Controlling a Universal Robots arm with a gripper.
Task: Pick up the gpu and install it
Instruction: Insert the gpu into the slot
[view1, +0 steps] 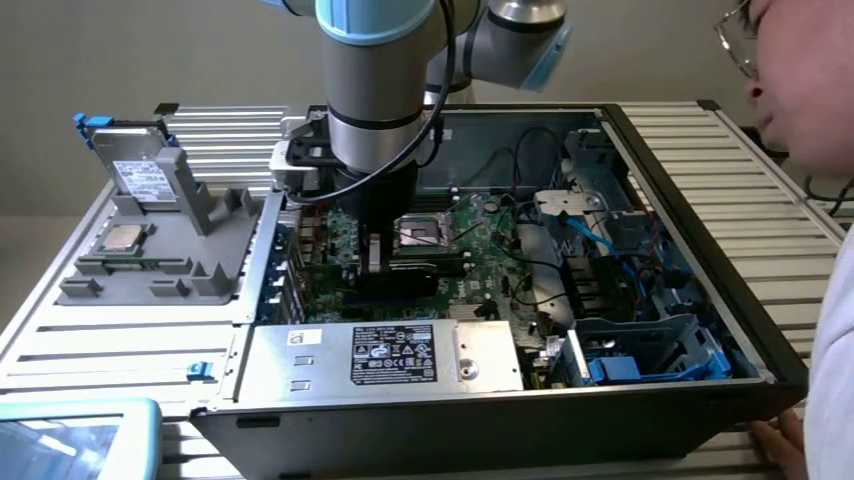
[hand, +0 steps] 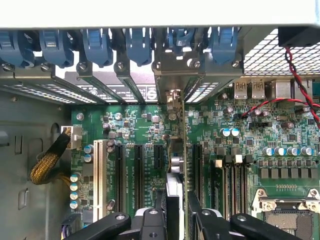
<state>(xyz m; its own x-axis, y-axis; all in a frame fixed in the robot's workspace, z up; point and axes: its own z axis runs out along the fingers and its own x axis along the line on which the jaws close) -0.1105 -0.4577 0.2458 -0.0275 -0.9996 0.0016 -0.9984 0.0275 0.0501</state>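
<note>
My gripper (view1: 375, 262) is down inside the open computer case (view1: 694, 230), over the green motherboard (view1: 487, 270). In the wrist view the gripper (hand: 175, 222) is shut on the gpu (hand: 175, 170), a thin card seen edge-on between the black fingers (hand: 150, 220). The card stands upright over a black expansion slot (hand: 196, 165), and its silver bracket (hand: 172, 67) lies against the rear slot openings under the blue clips (hand: 140, 42). Whether the card is fully pressed into the slot cannot be told.
A silver power supply (view1: 400, 355) sits at the case's front, and cables and blue drive bays (view1: 641, 350) are on the exterior view's right. A grey fixture (view1: 160, 230) with a square chip (view1: 123, 237) stands left. A person leans in at the right, hand (view1: 787, 440) on the case.
</note>
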